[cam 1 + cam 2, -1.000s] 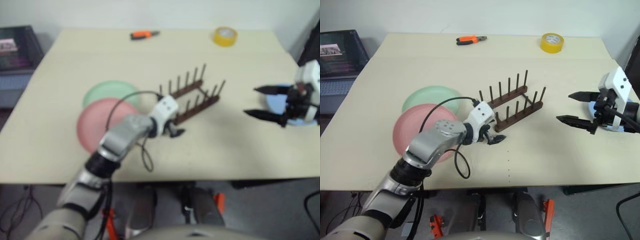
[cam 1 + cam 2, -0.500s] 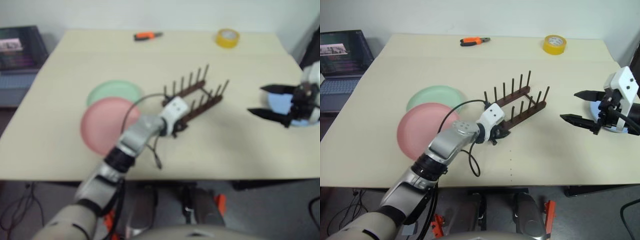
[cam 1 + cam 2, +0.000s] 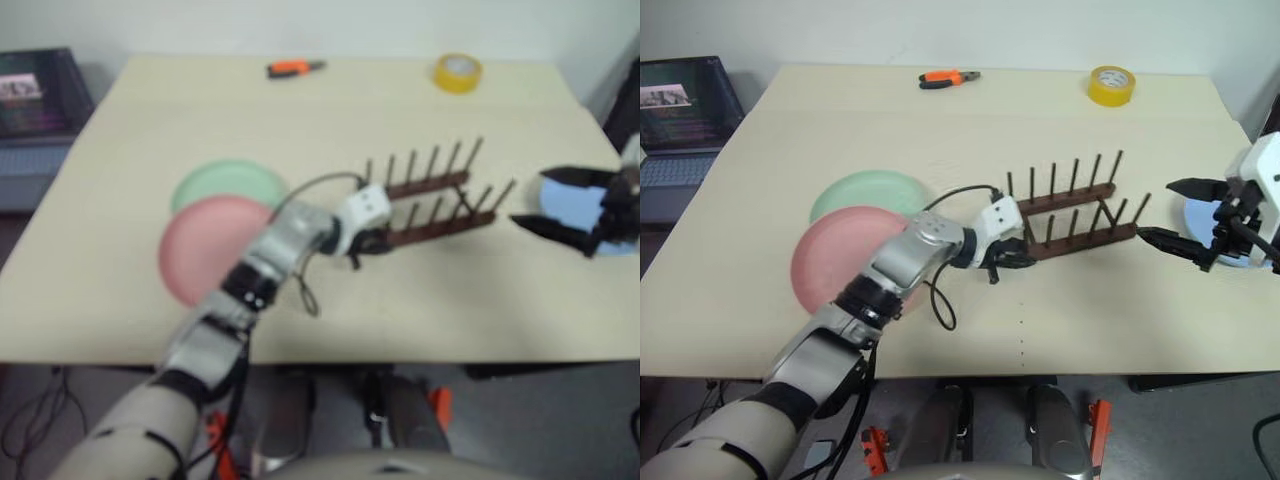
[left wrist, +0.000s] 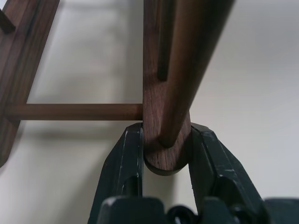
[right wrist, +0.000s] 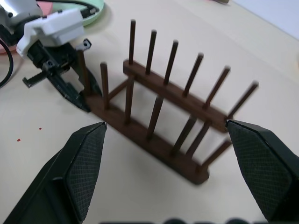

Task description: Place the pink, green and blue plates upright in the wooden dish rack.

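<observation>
The small dark brown wooden dish rack with two rows of thin upright pegs stands near the middle of the pale beige table. No plate is in it. The left gripper is clenched on the near-left end of the rack: in the left wrist view its two black fingers press on both sides of the rounded end of one base rail.

The right gripper hangs above the table just past the right end of the rack, its two black fingers spread wide and holding nothing. In the right wrist view the rack lies between these fingers but well ahead of them, not touched.

The round pastel pink plate lies flat on the left part of the table, partly covered by the left arm. The round mint green plate lies flat just behind it, and the pink one overlaps its near edge. The round light blue plate lies flat at the right edge of the table, behind the right gripper.

At the far side of the table lie orange-handled pliers and a roll of yellow tape. An open laptop stands beside the table on the left.
</observation>
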